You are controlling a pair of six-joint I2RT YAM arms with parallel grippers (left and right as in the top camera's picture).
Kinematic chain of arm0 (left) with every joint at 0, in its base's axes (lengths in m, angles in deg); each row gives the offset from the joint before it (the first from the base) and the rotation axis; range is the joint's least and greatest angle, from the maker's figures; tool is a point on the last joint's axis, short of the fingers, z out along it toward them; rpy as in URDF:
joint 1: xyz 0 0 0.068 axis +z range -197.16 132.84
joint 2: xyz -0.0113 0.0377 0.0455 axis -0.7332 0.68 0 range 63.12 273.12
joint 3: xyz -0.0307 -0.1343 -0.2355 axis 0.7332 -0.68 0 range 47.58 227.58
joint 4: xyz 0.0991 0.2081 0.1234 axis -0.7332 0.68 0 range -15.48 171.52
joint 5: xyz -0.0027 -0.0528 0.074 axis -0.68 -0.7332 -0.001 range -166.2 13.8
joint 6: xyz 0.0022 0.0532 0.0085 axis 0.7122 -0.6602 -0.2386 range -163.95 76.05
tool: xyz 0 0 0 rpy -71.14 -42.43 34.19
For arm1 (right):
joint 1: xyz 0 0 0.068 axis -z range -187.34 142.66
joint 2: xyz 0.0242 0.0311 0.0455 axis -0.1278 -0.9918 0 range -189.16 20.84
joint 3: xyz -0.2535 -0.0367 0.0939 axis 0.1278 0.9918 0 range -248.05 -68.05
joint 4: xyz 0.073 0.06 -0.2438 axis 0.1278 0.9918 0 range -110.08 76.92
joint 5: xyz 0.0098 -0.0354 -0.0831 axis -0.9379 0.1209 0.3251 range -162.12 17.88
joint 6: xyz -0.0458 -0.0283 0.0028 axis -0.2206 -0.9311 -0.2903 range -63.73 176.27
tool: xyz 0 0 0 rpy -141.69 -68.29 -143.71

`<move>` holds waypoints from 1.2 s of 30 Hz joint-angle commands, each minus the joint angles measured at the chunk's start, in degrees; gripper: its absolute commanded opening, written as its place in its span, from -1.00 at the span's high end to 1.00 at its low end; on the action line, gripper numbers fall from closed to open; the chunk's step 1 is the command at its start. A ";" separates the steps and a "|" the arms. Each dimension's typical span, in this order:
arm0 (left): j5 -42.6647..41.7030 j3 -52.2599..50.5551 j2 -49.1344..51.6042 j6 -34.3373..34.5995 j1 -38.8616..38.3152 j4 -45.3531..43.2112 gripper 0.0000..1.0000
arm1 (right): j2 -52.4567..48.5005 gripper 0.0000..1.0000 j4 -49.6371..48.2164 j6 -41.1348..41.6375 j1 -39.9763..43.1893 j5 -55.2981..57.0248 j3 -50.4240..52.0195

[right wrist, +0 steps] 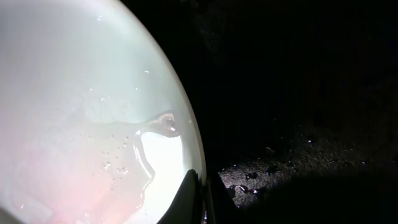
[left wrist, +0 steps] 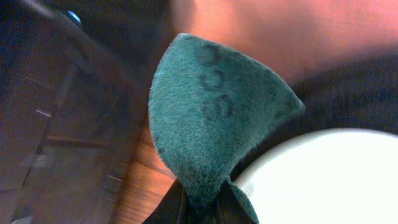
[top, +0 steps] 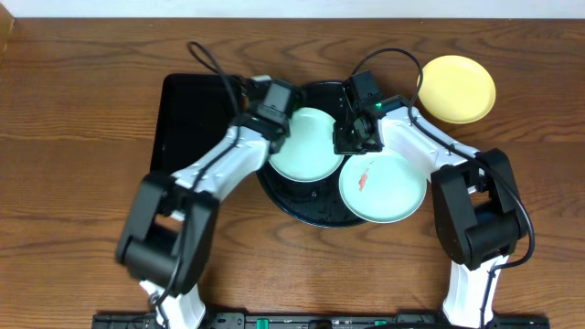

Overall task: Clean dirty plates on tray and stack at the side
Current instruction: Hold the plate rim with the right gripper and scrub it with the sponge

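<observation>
Two mint plates are seen on the round black tray (top: 288, 196): a clean-looking mint plate (top: 306, 146) at its back-left, and a smeared mint plate (top: 382, 187) with an orange-red streak at the front-right, overhanging the rim. The yellow plate (top: 457, 89) is set off on the tabletop (top: 82, 110), well apart at the back-right. A plate rim is pinched between the closed fingers of the right gripper (right wrist: 200, 198). A wet film is shown on that plate, and it is judged to be the clean-looking one, not for certain. A green scouring pad (left wrist: 211, 118) is clamped in the closed left gripper (top: 277, 121), at that plate's back-left edge. A rectangular tray (top: 187, 119) lies to the left. Step judged: wiping, with the plate steadied. Next, the pad needs to be pressed flat onto the held plate, and the smeared one remains to be done.
</observation>
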State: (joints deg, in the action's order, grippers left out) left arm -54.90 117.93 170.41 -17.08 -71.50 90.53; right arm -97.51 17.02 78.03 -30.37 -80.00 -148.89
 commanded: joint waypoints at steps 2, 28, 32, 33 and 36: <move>-7.13 0.83 -4.48 0.70 0.92 -0.39 0.81 | -0.07 0.97 1.18 -0.15 0.63 4.44 0.59; -11.32 -2.32 7.76 8.74 -2.32 3.34 0.84 | -0.07 0.97 1.79 -1.07 0.63 4.42 0.59; -7.06 -2.32 7.19 4.83 -2.10 3.67 0.84 | -0.07 0.97 1.75 -1.03 0.63 4.46 0.59; -5.60 -2.32 6.99 4.02 -2.08 3.67 0.83 | -0.07 0.97 1.75 -1.03 0.63 4.46 0.59; -0.15 -2.29 6.01 2.49 -2.05 3.67 0.84 | -0.07 0.97 1.75 -1.03 0.63 4.55 0.59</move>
State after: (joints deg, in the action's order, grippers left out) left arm -68.97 116.86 175.50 -11.13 -75.37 92.17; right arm -97.48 17.33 77.99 -30.35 -79.56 -148.96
